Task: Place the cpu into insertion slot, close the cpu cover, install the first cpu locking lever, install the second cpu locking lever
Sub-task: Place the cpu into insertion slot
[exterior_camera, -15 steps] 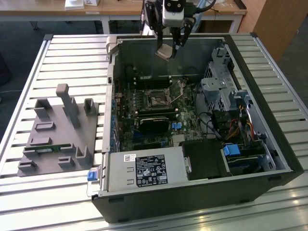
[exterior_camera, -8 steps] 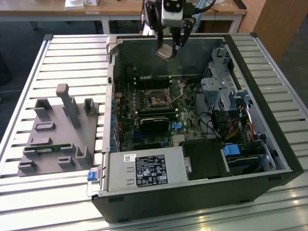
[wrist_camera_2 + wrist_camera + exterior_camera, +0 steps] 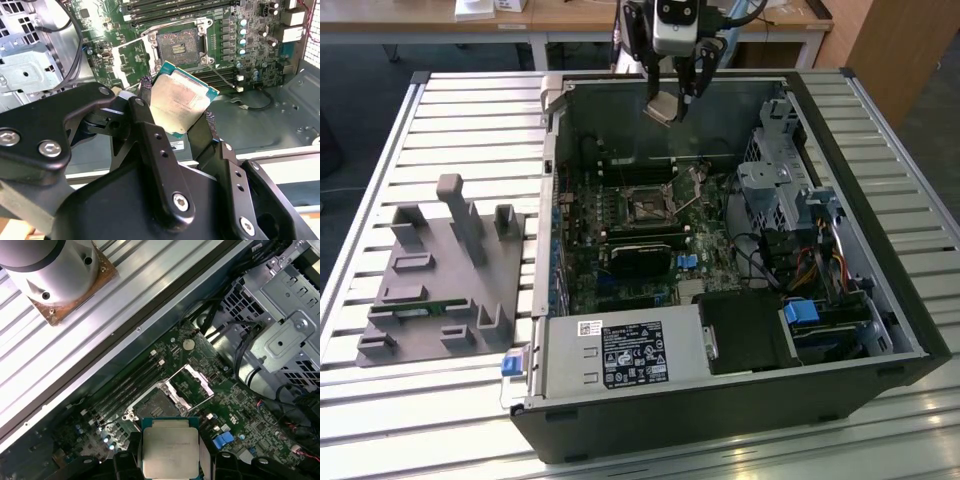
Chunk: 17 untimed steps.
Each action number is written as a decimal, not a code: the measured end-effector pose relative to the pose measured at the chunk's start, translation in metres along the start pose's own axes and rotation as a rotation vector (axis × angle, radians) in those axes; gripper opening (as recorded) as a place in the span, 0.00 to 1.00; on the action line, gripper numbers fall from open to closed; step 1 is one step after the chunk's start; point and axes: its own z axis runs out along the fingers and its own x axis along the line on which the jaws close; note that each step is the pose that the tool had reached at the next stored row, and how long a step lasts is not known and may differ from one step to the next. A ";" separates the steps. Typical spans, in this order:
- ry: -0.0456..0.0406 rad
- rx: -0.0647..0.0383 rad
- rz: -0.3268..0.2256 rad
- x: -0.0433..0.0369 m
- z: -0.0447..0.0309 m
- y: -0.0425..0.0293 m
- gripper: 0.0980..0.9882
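End effector [image 3: 178, 100] pinched on tilted cpu [image 3: 184, 97], well above uncovered insertion slot [image 3: 180, 45] inside open computer case [image 3: 720, 420]

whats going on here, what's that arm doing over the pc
A robot arm's claw holds the small flat square silver-grey cpu chip in the air over the open black computer case. Below, on the green motherboard, the small square insertion slot with its dark centre sits empty, and the thin silver metal cpu cover frame is swung open beside it. The chip is not yet seated.
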 end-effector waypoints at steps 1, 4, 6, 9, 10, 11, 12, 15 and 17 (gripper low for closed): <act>-0.0003 0.000 0.004 0.0000 0.0000 0.0000 0.49; -0.0013 0.000 0.015 0.0000 0.0000 0.0000 0.49; -0.0021 0.000 0.023 0.0000 0.0001 0.0000 0.49; -0.0031 -0.001 0.035 0.0000 0.0001 0.0000 0.49; -0.0034 -0.001 0.039 0.0000 0.0001 0.0000 0.49; -0.0038 -0.001 0.043 0.0000 0.0001 0.0000 0.49; -0.0042 -0.001 0.047 0.0000 0.0001 0.0000 0.49; -0.0052 -0.001 0.059 0.0000 0.0001 0.0000 0.49; -0.0060 -0.001 0.067 0.0000 0.0001 0.0000 0.49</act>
